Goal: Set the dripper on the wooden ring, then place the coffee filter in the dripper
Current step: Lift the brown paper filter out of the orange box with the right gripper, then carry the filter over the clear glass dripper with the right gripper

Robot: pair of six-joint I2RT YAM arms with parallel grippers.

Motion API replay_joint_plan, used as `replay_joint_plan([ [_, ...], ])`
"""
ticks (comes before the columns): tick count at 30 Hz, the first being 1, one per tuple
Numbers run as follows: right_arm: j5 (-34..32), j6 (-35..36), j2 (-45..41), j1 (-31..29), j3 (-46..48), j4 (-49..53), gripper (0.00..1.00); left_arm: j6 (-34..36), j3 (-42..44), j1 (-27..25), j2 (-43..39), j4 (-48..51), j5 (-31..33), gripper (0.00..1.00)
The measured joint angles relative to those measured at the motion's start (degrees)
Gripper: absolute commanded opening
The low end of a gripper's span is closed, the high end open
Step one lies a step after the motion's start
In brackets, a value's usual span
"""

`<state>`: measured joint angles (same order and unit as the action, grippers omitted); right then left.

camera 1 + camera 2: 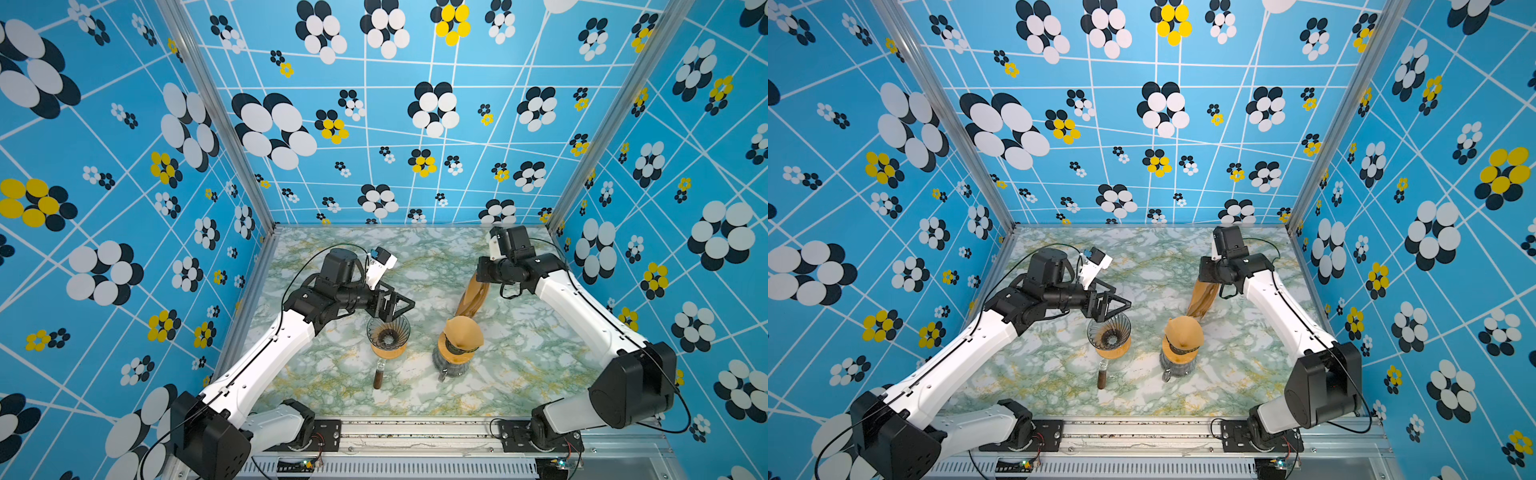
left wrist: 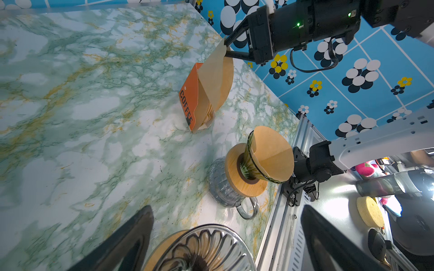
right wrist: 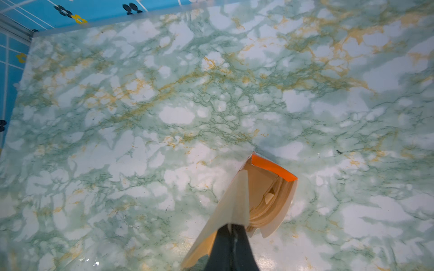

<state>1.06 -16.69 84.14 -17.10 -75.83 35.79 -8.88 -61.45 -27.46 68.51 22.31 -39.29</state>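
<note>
An empty ribbed glass dripper [image 1: 388,332] [image 1: 1108,336] [image 2: 202,248] on a wooden collar stands left of the table's middle. My left gripper [image 1: 395,309] [image 2: 226,208] hovers open just above its far rim, with nothing between its fingers [image 2: 131,239]. At the back right, my right gripper [image 2: 225,50] [image 3: 232,226] is shut on the top edge of a brown paper coffee filter [image 2: 215,77] [image 3: 234,204] [image 1: 473,296] [image 1: 1202,299]. The filter's lower part is still inside the orange filter box [image 2: 190,101] [image 3: 272,167].
A second dripper [image 1: 461,336] [image 1: 1183,332] [image 2: 270,152] with a filter in it sits on a glass carafe [image 2: 223,187] right of the middle. A brown handle [image 1: 379,376] points toward the front from under the empty dripper. Patterned walls close in three sides.
</note>
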Motion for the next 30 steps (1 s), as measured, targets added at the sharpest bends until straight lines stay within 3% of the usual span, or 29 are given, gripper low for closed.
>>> replay_joint_plan([
  [11, 6.0, 1.5, -4.0, -3.3, -8.9, 3.2, 0.0, 1.6, 0.7, 0.0, -7.3, 0.0, 6.6, 0.99],
  [21, 13.9, 6.1, -0.7, -15.6, -24.5, 13.5, 0.0, 5.6, 0.9, -0.2, -13.3, 6.4, 11.8, 0.99],
  [30, 18.4, 10.7, 7.3, -24.5, -32.7, 26.4, 0.0, 7.2, 1.7, -0.4, -24.5, 17.4, 11.6, 0.99],
])
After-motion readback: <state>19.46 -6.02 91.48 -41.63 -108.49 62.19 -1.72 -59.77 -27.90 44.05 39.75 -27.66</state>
